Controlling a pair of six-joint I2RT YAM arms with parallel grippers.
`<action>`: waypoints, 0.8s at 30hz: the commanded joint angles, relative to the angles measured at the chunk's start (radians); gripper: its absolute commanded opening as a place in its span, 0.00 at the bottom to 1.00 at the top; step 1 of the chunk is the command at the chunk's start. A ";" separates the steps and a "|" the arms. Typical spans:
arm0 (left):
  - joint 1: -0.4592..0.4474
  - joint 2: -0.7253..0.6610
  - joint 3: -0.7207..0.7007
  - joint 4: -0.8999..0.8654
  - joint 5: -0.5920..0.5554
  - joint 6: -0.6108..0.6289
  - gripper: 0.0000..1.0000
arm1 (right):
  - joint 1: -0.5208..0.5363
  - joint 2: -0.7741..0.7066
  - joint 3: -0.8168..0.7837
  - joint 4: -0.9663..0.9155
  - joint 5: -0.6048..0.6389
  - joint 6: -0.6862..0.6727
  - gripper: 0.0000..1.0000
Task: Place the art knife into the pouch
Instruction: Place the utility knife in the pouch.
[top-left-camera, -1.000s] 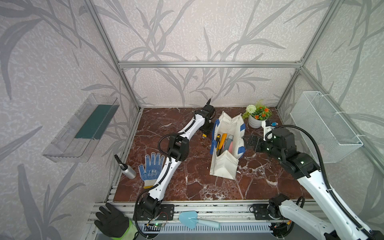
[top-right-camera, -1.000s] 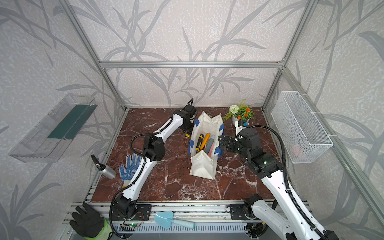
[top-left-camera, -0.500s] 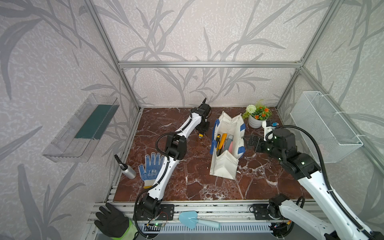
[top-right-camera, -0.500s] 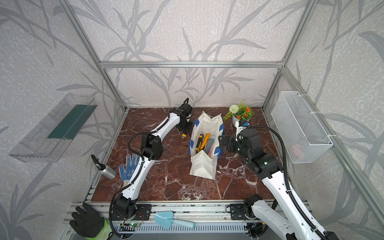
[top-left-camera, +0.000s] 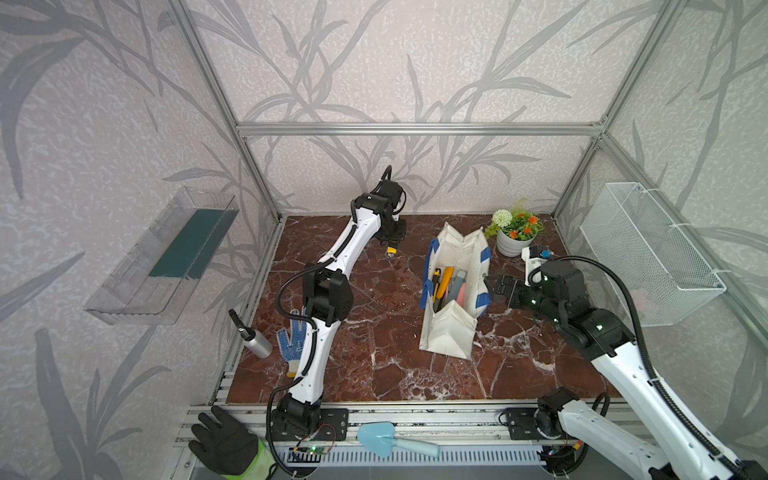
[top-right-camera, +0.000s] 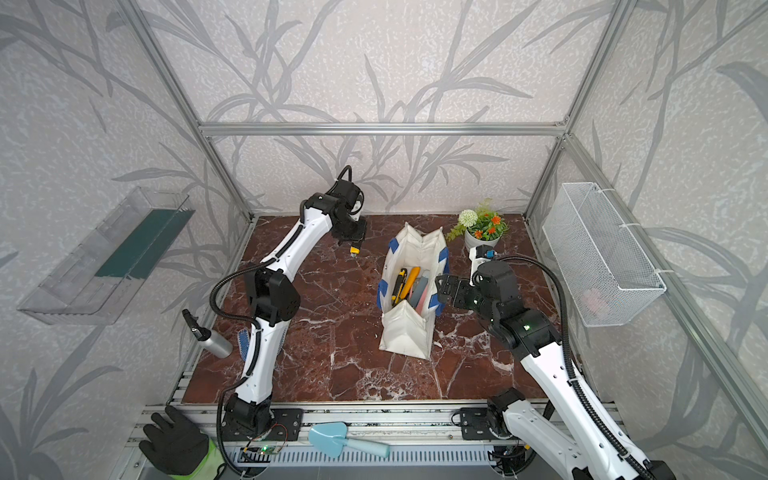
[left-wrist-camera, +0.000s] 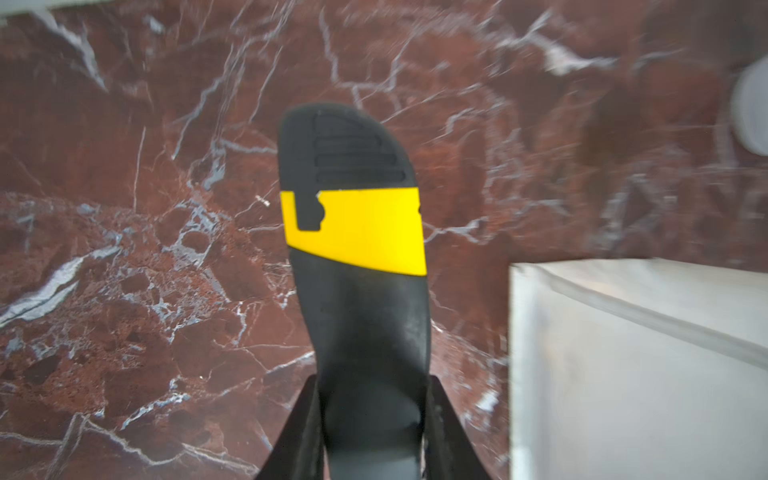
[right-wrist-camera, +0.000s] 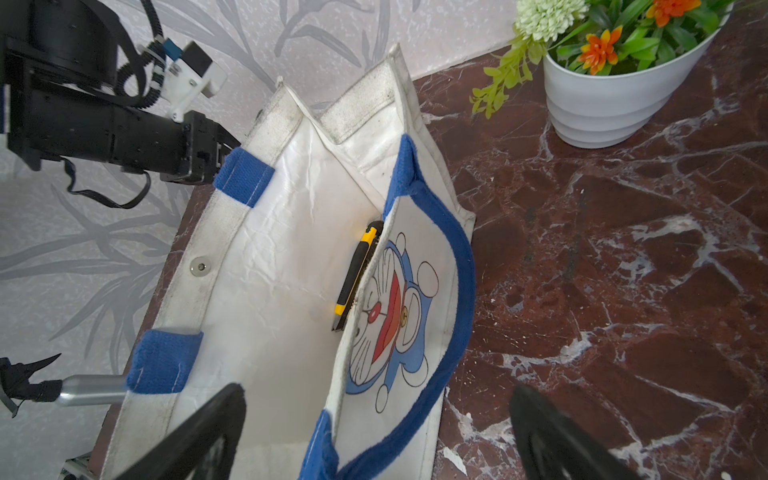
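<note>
**A:** Left jaws, what are they doing?
**B:** Clamping narrow on the art knife (left-wrist-camera: 357, 291), gripping it around the middle. The rest is sticking out past the fingers (left-wrist-camera: 299, 432).
**A:** Look of it?
**B:** Flat black body, slightly curved. A bright yellow band is crossing it at a slant, with a small notch cut in. Ribbed grooves are showing near the rounded free end.
**A:** Where?
**B:** Pointing down toward the red marble surface (top-left-camera: 374, 332) near the back wall, beside the pouch (top-left-camera: 449, 336) but apart from it. In both top views only its yellow part is showing below the wrist.
**A:** Pouch?
**B:** Standing open. White canvas, blue straps, blue cartoon cat on one side. A second cutter (right-wrist-camera: 357, 270), also yellow and black, is lying inside near the wall opposite the cat.
**A:** Right jaws?
**B:** Gaping wide, holding nothing, hovering at the pouch's side nearer the flowerpot (top-left-camera: 513, 247). In the wrist view the cat-printed wall is showing between the two fingers.
</note>
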 joint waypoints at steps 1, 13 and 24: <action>-0.010 -0.056 0.042 -0.049 0.059 0.018 0.22 | -0.003 -0.010 -0.022 0.040 -0.020 0.019 0.99; -0.112 -0.264 0.056 -0.063 0.095 0.056 0.21 | -0.003 -0.016 -0.036 0.052 -0.024 0.049 0.99; -0.224 -0.354 0.021 -0.007 0.192 0.076 0.20 | -0.003 -0.019 -0.039 0.054 -0.032 0.053 0.99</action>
